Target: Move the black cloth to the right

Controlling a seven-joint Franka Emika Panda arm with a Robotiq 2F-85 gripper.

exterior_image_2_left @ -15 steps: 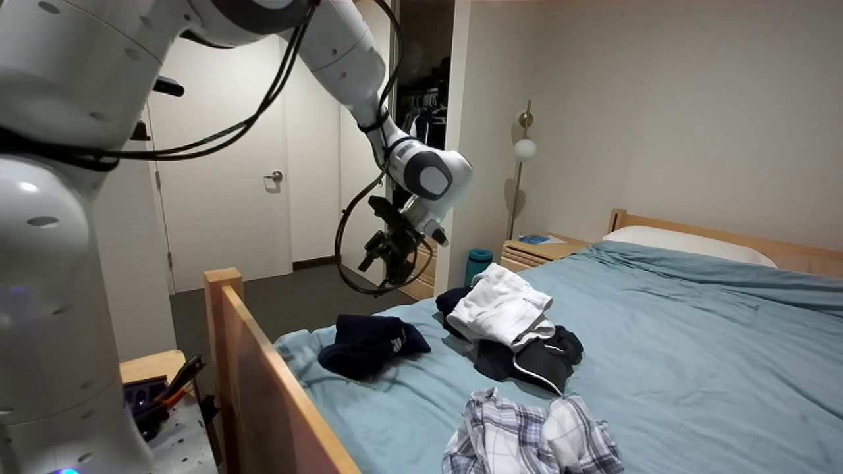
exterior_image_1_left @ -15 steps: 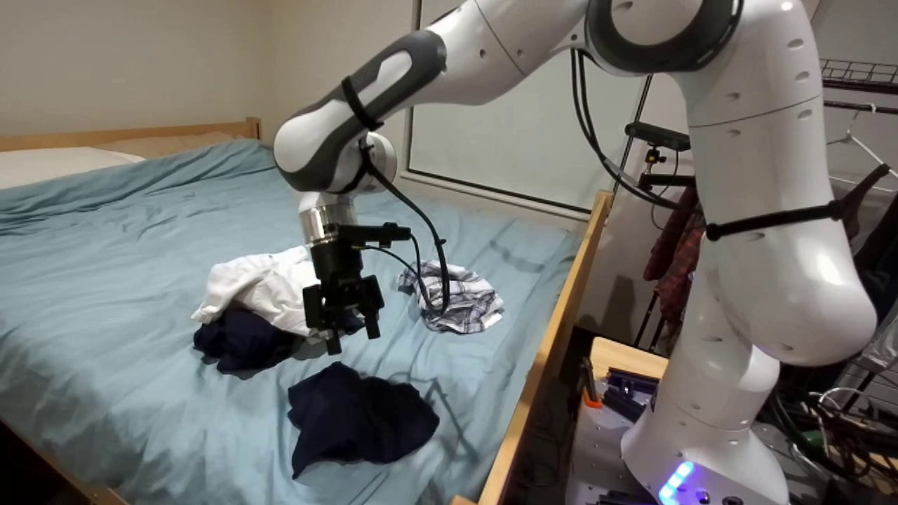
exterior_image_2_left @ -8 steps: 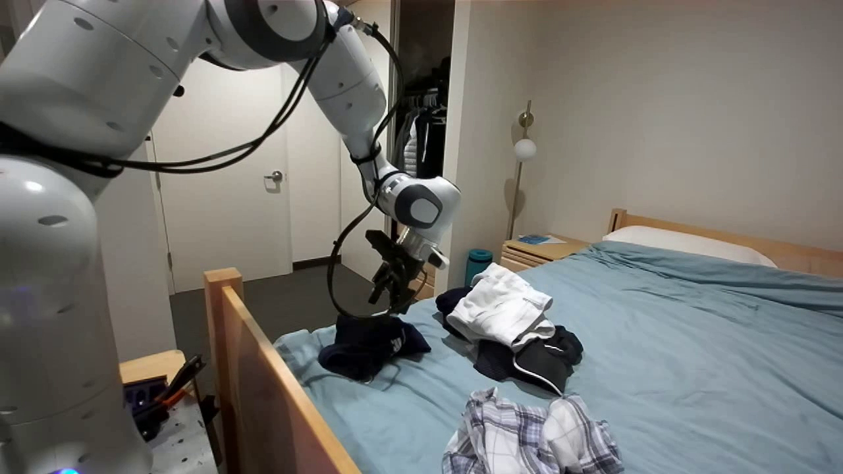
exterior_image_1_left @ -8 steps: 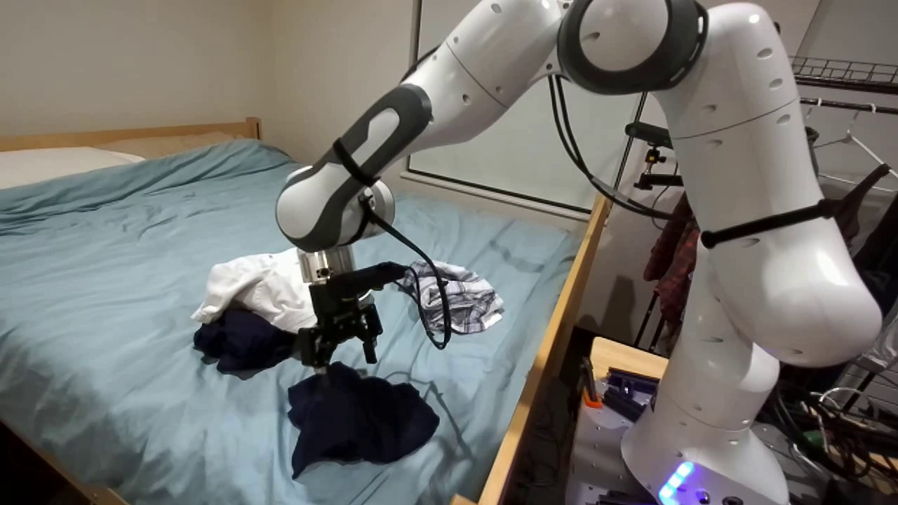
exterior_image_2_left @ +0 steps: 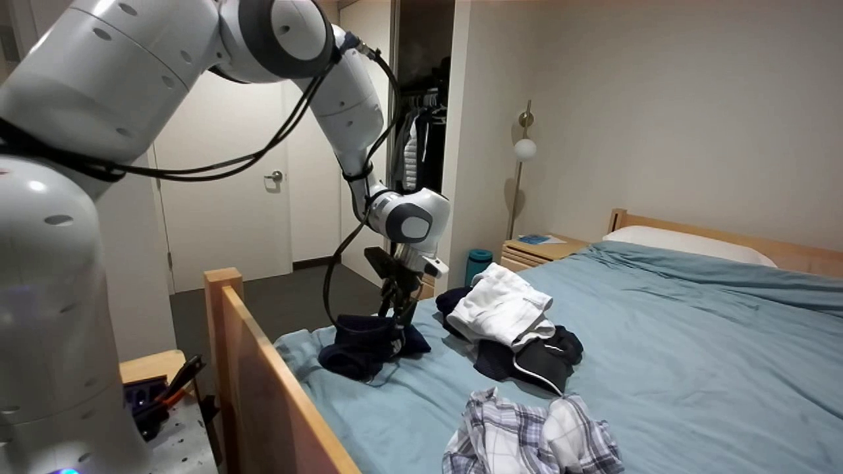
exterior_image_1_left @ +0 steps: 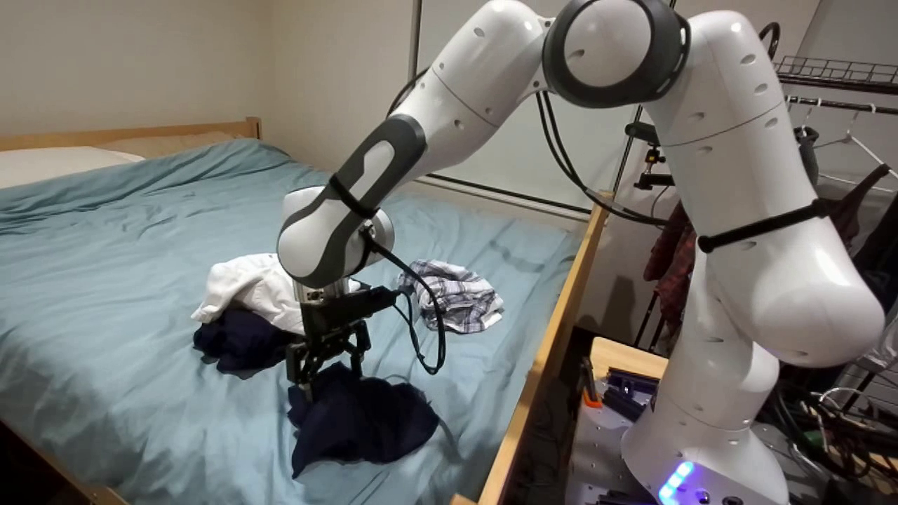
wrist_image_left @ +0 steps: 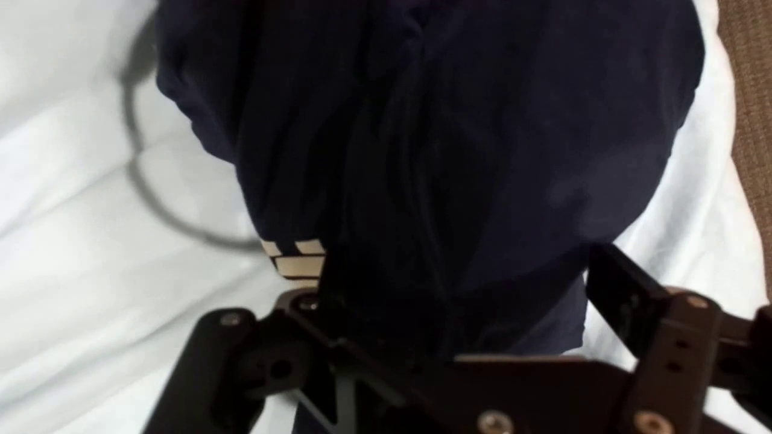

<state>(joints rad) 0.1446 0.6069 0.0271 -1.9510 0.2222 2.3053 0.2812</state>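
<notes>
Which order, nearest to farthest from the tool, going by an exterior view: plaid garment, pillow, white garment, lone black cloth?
1. Lone black cloth: under the tool.
2. White garment: picture right, on dark clothes.
3. Plaid garment: lower right, at the picture's bottom edge.
4. Pillow: far right, by the headboard.

The bed cover (exterior_image_1_left: pixel 126 252) is dusty blue, near white in the wrist view; on it lie a navy-black cloth (exterior_image_1_left: pixel 372 424) with pale block marks, a white cloth (exterior_image_2_left: pixel 504 306), a charcoal garment (exterior_image_2_left: pixel 556 355) with a white line, and a plaid cloth (exterior_image_1_left: pixel 456 298) of white, grey and purple; above the bed cover, the arm (exterior_image_1_left: pixel 480 77) is white and dark grey, the gripper (wrist_image_left: pixel 465 262) black
</notes>
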